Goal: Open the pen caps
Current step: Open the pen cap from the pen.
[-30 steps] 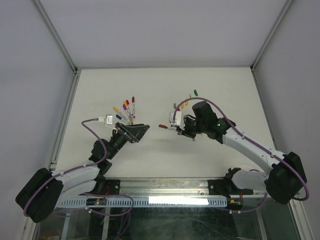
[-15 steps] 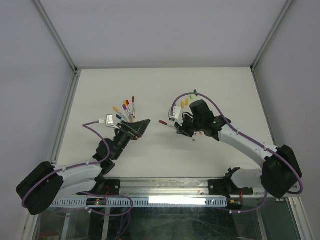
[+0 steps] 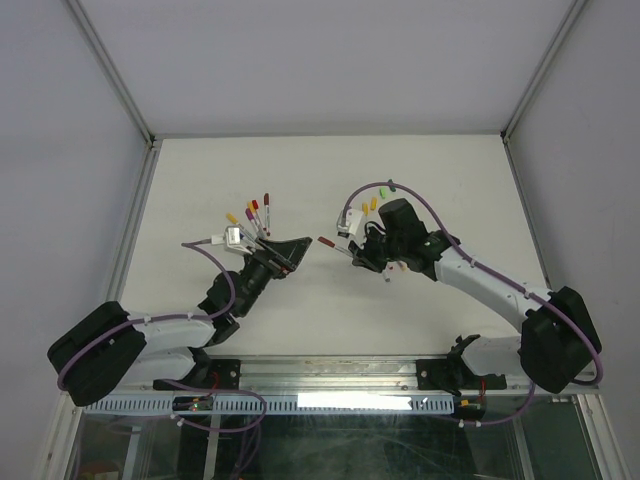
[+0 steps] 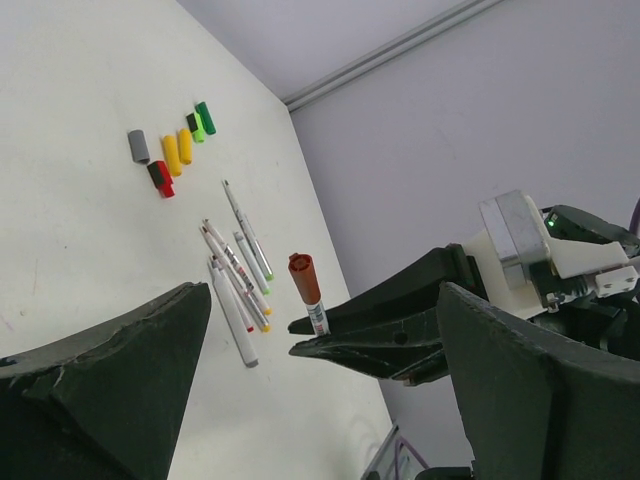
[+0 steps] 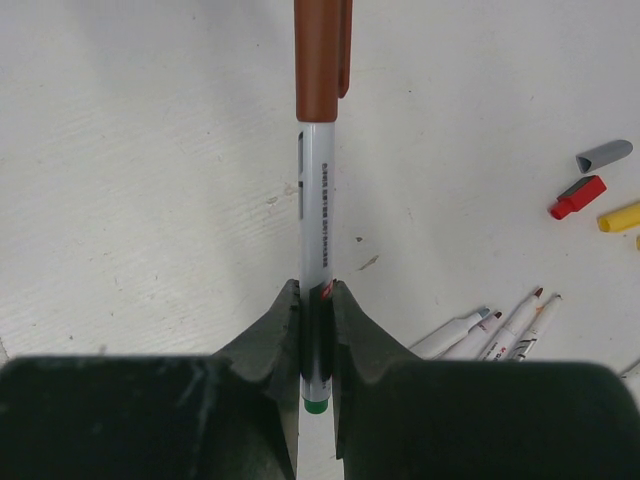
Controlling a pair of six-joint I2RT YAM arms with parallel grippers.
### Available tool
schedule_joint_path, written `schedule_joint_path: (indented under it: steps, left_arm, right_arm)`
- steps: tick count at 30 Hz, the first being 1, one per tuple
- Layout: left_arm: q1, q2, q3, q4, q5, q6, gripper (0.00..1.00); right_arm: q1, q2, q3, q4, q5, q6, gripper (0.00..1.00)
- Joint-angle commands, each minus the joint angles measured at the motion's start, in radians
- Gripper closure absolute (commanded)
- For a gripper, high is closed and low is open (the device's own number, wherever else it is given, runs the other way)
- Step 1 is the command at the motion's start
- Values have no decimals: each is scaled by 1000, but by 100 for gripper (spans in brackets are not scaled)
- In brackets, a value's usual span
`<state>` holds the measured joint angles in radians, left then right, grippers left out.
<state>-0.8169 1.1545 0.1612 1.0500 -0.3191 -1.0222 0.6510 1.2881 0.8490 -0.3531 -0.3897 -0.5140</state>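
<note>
A white table (image 3: pixel 200 180) fills the middle of the overhead view. The left arm (image 3: pixel 150 335) reaches up from the lower left and the right arm (image 3: pixel 490 285) from the lower right, and they meet near the centre.

The left gripper (image 3: pixel 287 250) is spread wide, holding nothing. In its own wrist view its dark fingers (image 4: pixel 110 380) fill the two lower corners of the frame.

The right gripper (image 5: pixel 317 320) is pressed together on a pen (image 5: pixel 317 200), pinching the grey barrel near its green end. The pen points toward the left gripper with a gap between them.

A fan of capped pens (image 3: pixel 255 215) lies just above the left gripper. Uncapped pens (image 4: pixel 235 280) lie side by side at the centre of the left wrist view.

A brown-red cap (image 5: pixel 320 60) is still on the held pen, at top centre of the right wrist view. Loose caps (image 4: pixel 175 148), grey, red, yellow and green, sit clustered at upper left of the left wrist view, near the uncapped pens.
</note>
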Motion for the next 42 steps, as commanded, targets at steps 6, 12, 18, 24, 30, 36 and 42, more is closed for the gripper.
schedule_joint_path:
  steps: [6, 12, 18, 24, 30, 36, 42]
  left_arm:
    - [-11, 114, 108, 92, -32, -49, 5]
    - [-18, 218, 184, 88, -40, -56, 20]
    - [-26, 319, 259, 32, -26, -75, 37]
    - [-31, 389, 305, 33, 5, -87, 65]
    - [-30, 387, 310, 45, 1, -78, 100]
    - [69, 291, 305, -1, -35, -69, 100]
    - [330, 165, 371, -147, -59, -151, 100]
  right_arm:
    - [-7, 17, 58, 62, 6, 43, 100]
    - [-7, 19, 60, 68, 11, 53, 100]
    - [-7, 19, 59, 73, 9, 55, 100]
    - [-6, 19, 56, 78, 12, 60, 100]
    - [-6, 25, 55, 79, 1, 65, 100]
    - [-6, 24, 50, 77, -17, 73, 100]
    - [-8, 47, 50, 63, -56, 83, 100]
